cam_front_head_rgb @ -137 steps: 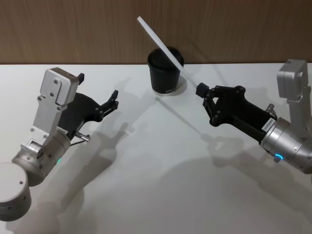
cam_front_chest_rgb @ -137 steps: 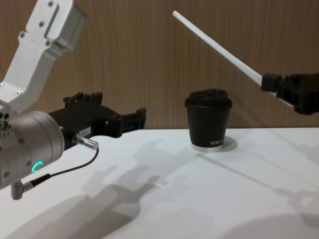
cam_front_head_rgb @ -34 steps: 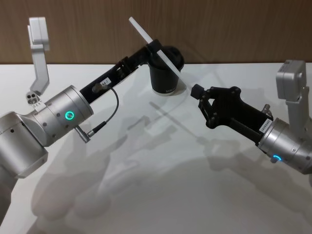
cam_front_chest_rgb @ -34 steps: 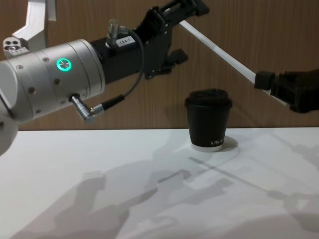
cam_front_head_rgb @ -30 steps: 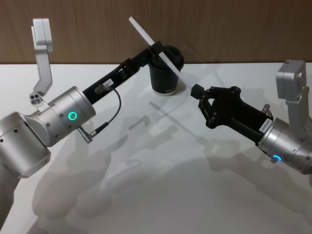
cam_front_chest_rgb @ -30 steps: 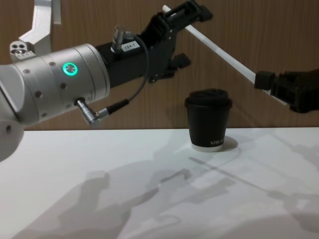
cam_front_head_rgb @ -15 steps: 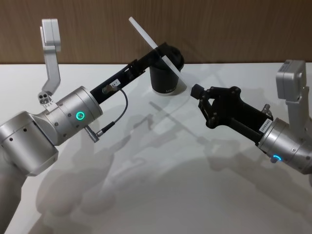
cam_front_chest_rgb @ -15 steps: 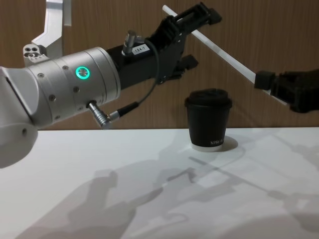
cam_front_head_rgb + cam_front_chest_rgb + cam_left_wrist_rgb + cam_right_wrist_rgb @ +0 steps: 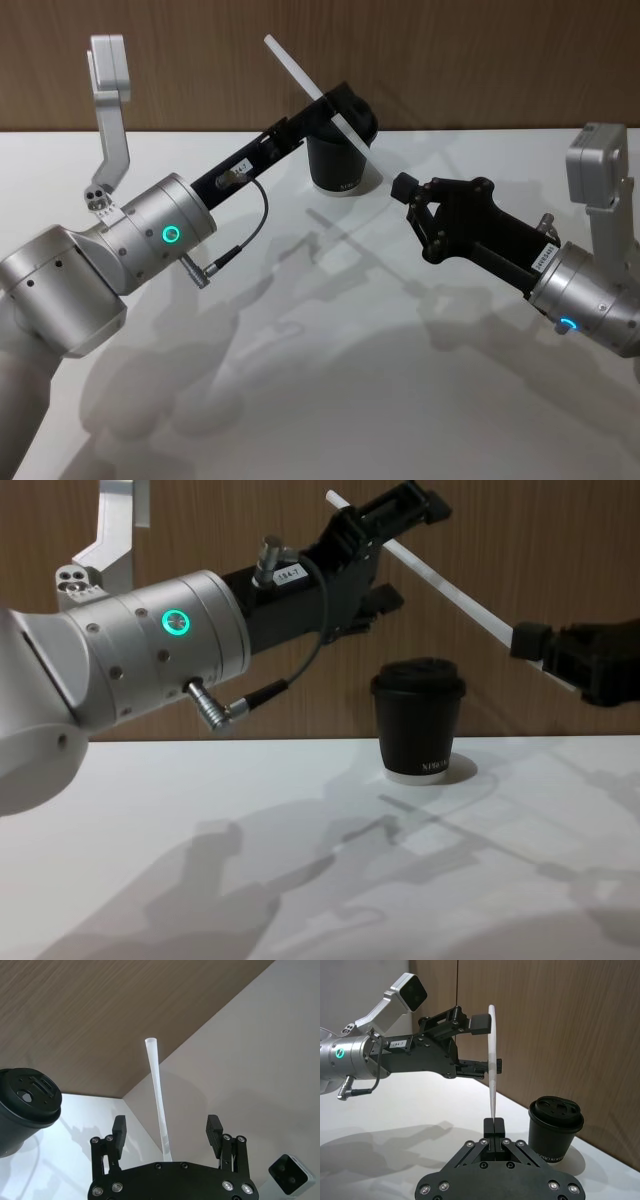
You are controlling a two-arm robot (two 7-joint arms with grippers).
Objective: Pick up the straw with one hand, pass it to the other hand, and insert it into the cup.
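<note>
Our right hand (image 9: 403, 186) pinches the low end of the straw (image 9: 292, 62) in the head view, holding it slanted up over the cup (image 9: 340, 165), which sits ahead and left of that hand. From the left wrist, our left hand (image 9: 166, 1129) stands open, a finger each side of the straw, touching neither. From the chest, the left hand brackets the straw's upper part, above the cup. We judge the handover is under way: next the left hand must close, then the right release.
</note>
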